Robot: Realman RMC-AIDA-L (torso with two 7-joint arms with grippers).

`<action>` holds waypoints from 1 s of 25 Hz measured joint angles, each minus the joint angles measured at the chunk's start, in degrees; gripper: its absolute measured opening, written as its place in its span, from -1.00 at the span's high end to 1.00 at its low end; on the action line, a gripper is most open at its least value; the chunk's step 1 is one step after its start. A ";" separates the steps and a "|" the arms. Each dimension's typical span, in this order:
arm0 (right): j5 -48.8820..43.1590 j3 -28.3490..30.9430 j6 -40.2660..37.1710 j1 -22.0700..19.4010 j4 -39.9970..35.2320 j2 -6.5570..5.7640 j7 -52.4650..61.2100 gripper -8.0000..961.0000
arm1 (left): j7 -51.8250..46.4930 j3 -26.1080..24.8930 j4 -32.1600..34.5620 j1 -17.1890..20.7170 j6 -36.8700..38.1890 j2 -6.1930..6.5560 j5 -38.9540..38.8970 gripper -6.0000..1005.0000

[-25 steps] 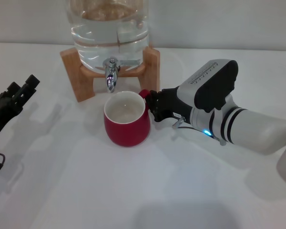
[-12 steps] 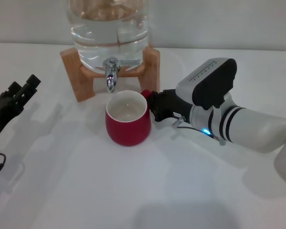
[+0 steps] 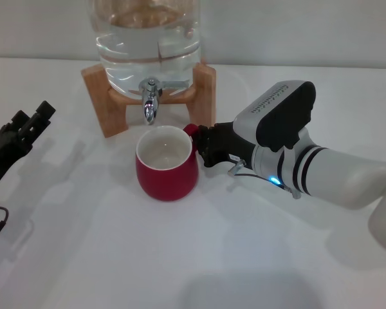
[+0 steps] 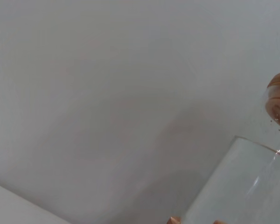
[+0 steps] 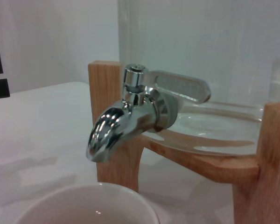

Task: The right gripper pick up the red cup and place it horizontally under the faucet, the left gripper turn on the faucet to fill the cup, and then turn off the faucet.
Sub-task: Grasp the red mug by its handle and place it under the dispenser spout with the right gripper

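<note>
Now — one red cup [image 3: 166, 172] below one faucet [image 3: 150, 101] | right claw [image 3: 202, 143] gripping handle | left claw [image 3: 27, 125] parked, grip unclear

The right end effector [image 3: 202, 147] reaches in from the right on a low, nearly level forearm, fingers clamped (blue light lit at the wrist). The left end effector [image 3: 27, 122] idles low at the far left.

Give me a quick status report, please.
Right gripper shut on red cup handle, below faucet. Left gripper parked far left. Nothing blocking.
</note>
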 joint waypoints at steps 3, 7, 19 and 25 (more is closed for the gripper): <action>-0.04 -0.01 0.29 -0.11 0.01 0.00 -0.01 0.75 | 0.00 0.00 0.00 0.00 0.14 0.00 0.00 -0.67; -0.05 0.01 0.31 -0.09 -0.21 0.00 -0.03 0.75 | 0.00 0.00 0.00 0.00 0.22 0.07 0.00 -0.67; -0.04 -0.65 0.84 -0.23 0.04 0.00 0.04 0.26 | 0.00 -0.09 0.00 0.00 0.38 0.09 0.00 -0.67; -0.07 -1.07 0.86 -0.27 0.18 0.00 0.24 0.17 | 0.00 0.01 0.00 0.00 0.38 0.09 0.00 -0.67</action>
